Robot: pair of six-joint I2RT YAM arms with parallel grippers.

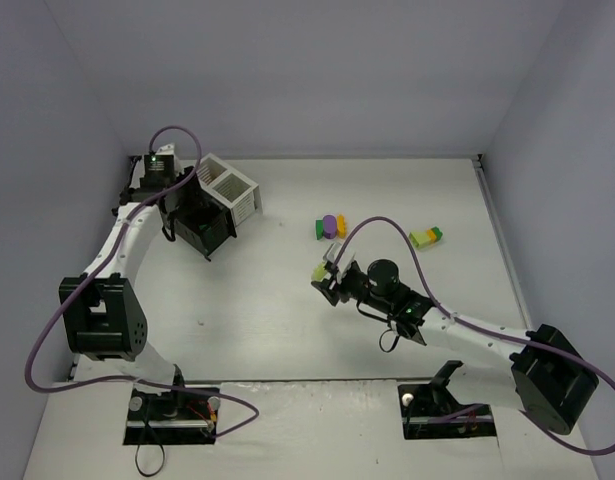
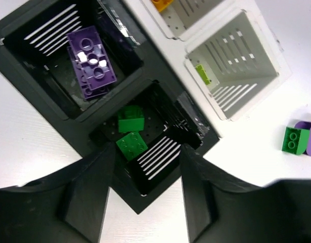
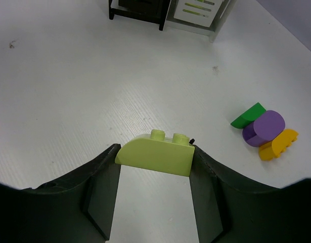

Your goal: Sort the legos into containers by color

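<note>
My right gripper (image 3: 155, 151) clamps a lime-green brick (image 3: 145, 157) over the table (image 3: 69, 91) — further out, green, purple and yellow bricks (image 3: 264, 127) huddle. My left gripper (image 2: 147, 152) hangs released over the black bin (image 2: 195, 134) — two dark green bricks (image 2: 131, 144) inside.

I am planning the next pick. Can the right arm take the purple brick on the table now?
Probably not. The right gripper is shut on a lime-green brick, so its jaws are full. The path to the purple brick looks free, though a green brick and a yellow brick touch it.
</note>
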